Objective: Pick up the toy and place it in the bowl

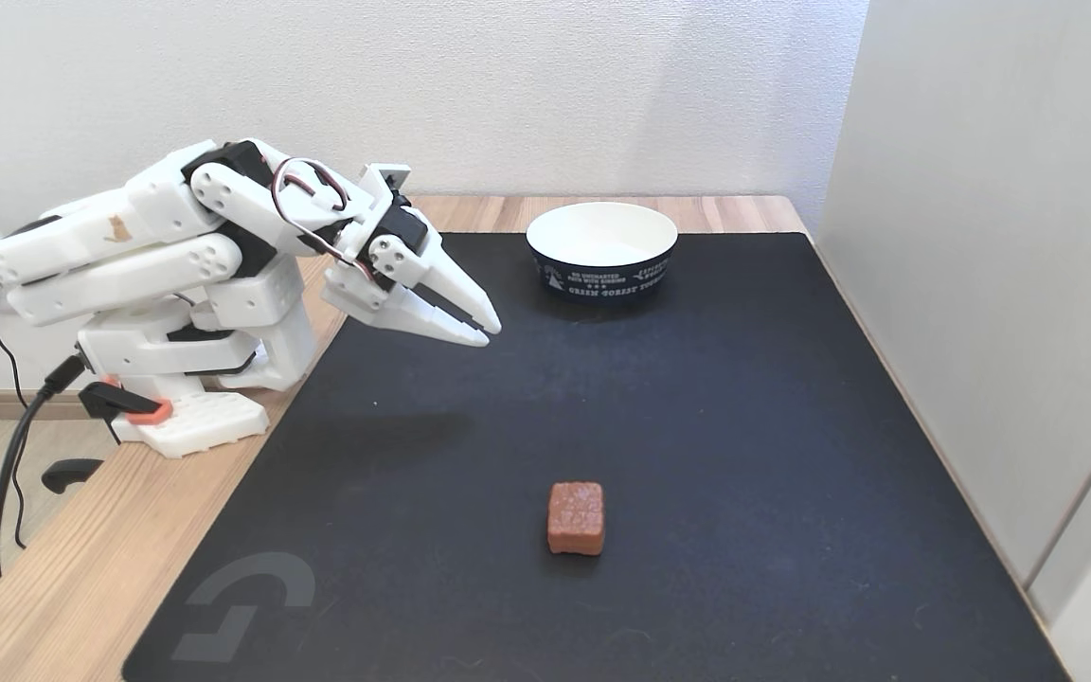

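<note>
The print on the bowl point(602, 248) is small but partly readable, the toy point(576, 517) sits on the black mat point(744, 426) well in front of the bowl, and the folded white arm holds its gripper point(490, 332) left of the bowl, empty, fingers nearly together.

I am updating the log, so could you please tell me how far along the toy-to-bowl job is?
Nothing looks done yet: the toy sits alone on the black mat, near the front, and the bowl at the back looks empty. In hand: nothing; the gripper hangs shut above the mat, apart from both. Left: reach the toy, grasp it, carry it to the bowl and release.
</note>
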